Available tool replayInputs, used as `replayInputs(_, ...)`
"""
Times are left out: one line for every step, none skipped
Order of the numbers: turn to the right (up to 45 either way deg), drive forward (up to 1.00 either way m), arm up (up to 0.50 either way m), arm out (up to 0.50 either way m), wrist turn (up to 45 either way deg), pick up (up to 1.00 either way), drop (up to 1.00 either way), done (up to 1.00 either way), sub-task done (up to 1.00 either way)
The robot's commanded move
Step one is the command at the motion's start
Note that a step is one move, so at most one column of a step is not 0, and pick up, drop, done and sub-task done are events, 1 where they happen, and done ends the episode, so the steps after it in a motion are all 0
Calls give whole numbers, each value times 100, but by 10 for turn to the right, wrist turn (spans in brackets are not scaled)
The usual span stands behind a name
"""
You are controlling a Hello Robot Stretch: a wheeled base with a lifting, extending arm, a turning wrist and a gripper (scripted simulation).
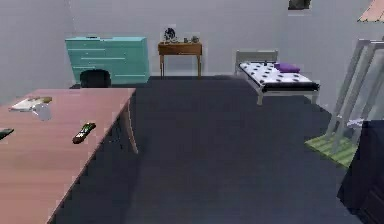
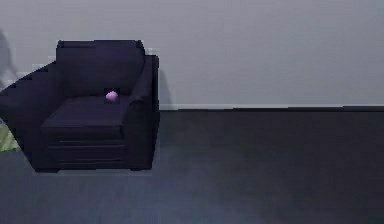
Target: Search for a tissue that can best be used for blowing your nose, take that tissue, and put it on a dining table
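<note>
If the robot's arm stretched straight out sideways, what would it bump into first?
Probably the white wall; the floor before it looks free. The armchair sits toward the arm side view's left.

Table (image 1: 50, 170) cut by left and bottom edges, small pink blob (image 2: 112, 96) on armchair (image 2: 90, 130) unidentifiable

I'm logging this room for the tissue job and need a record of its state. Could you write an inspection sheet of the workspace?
surface: wooden table at the forward view's left, standing on dark floor.
job's things: no tissues that can be made out.
clutter: dark remote-like object and clear cup on the table; pink ball on the armchair seat.
end effector: nothing seen.
cables: nothing seen.
surroundings: teal dresser, small side table, bed with purple pillow, green mat.
</note>
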Motion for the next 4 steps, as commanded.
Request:
replayInputs(0,100,0,0,0,0,0,0,0)
replayInputs(-30,0,0,0,0,0,0,0,0)
replayInputs(0,100,0,0,0,0,0,0,0)
replayInputs(0,35,0,0,0,0,0,0,0)
